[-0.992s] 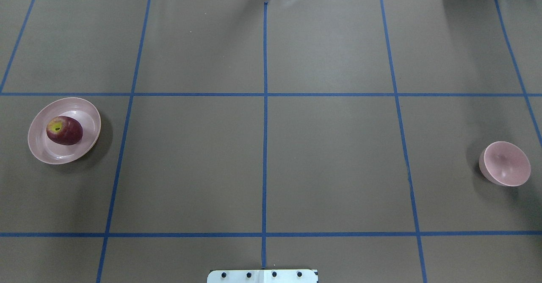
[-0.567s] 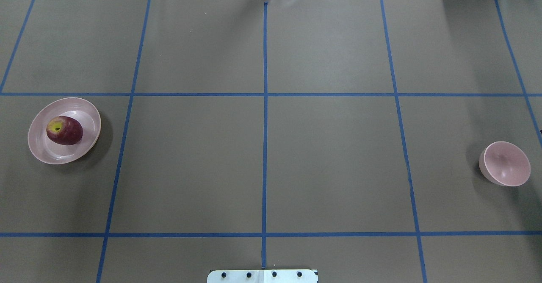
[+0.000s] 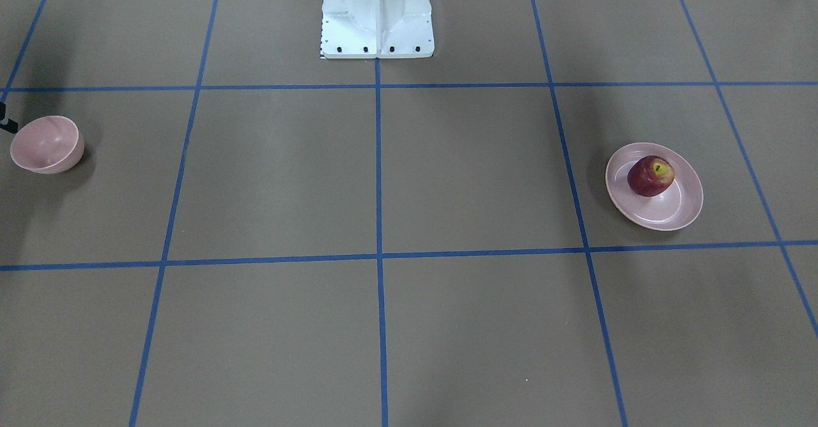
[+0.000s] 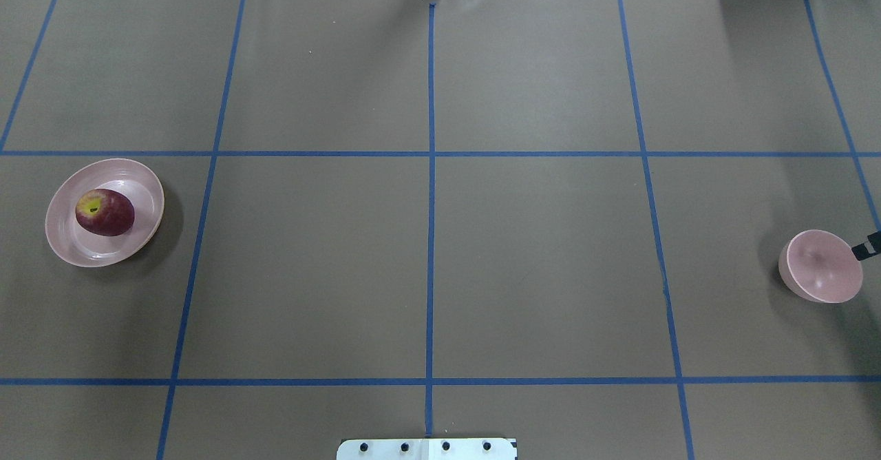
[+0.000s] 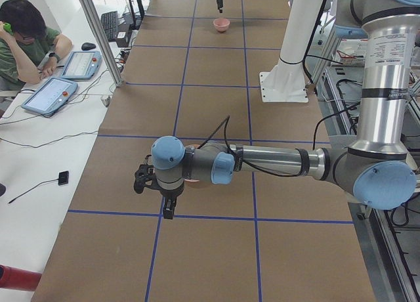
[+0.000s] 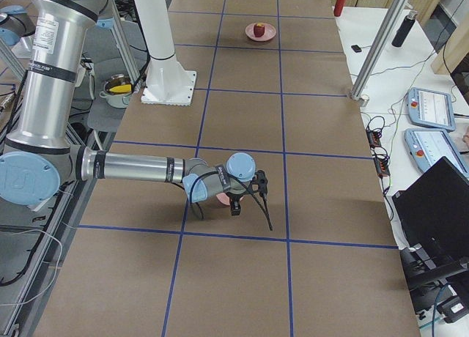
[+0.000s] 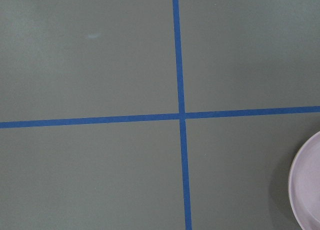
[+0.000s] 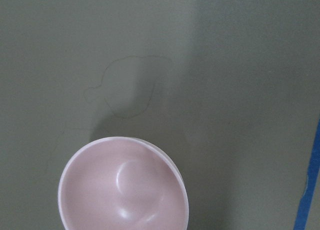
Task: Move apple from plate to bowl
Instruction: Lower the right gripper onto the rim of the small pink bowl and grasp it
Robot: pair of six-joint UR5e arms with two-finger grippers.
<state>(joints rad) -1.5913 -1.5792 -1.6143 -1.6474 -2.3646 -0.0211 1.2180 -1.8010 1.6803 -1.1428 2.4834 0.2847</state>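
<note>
The small dark red apple (image 4: pixel 104 212) lies on the wide, shallow pale pink plate (image 4: pixel 141 179) at the table's (image 4: pixel 427 253) left, well apart from the small deep pink bowl (image 4: pixel 820 267) at right, probably demanding a hand-over; how open the left pincer (image 5: pixel 168 209) or right pincer (image 6: pixel 236 205) stands, I cannot tell.

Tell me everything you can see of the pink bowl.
The bowl is small, deep and hemispherical, pale pink, plain and slightly glossy, plastic by its look, with a thin rim and a round dimple or bump in its bottom. It is empty. It sits on the brown paper-covered table near the robot's right end, far from the plate. A dark tip of the right gripper shows beside its rim; whether it touches the bowl cannot be told.
</note>
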